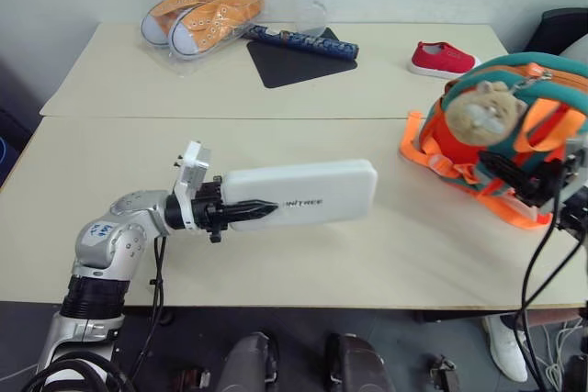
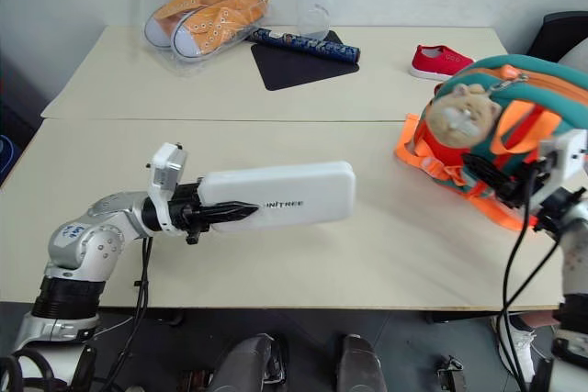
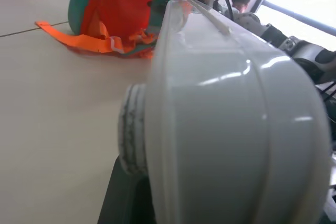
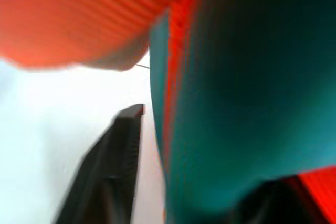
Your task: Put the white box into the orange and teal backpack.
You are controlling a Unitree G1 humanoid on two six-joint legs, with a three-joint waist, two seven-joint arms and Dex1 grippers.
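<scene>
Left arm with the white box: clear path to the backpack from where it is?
Probably yes. The left gripper holds the white box off the table, its free end pointing at the orange and teal backpack. Only bare table lies between. The right gripper is at the backpack; no opening shows.

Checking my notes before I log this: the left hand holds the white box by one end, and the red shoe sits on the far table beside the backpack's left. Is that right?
One thing is off: in the left eye view the red shoe lies behind the backpack, farther from the robot, not to its left. The left hand does hold the white box by one end.
</scene>
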